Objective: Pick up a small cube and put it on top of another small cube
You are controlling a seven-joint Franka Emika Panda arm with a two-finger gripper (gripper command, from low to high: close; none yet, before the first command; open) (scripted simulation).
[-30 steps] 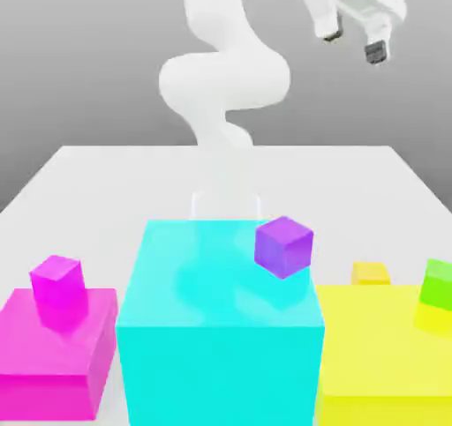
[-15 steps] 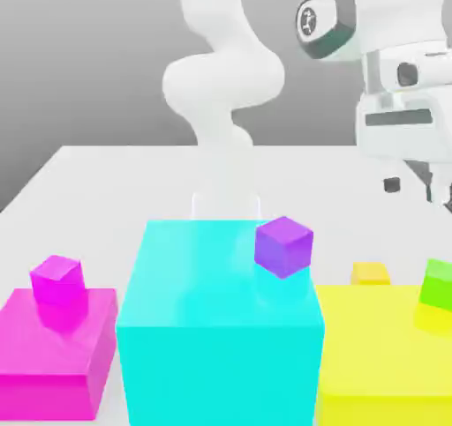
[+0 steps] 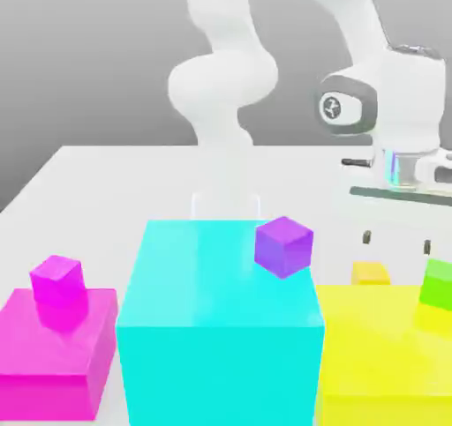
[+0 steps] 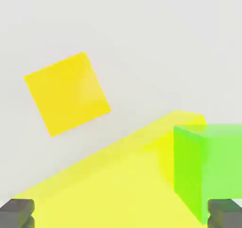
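Down from high above, the white robot arm has swung toward the exterior view's right, so its jaws (image 3: 395, 236) now hang spread wide and empty above the small glossy yellow-orange cube (image 3: 371, 272). That cube sits on the white desk (image 3: 106, 186) just behind the large yellow block (image 3: 371, 354) (which carries a small green cube (image 3: 437, 283)). Judged step: approach; next, centre, descend, then close. No containers present.

My arm hangs above the small cube (image 3: 370, 272), which sits on the surface (image 3: 106, 186) just behind the rightmost of three big blocks (image 3: 371, 354) in the exterior view. Each block carries one little cube (image 3: 283, 246).
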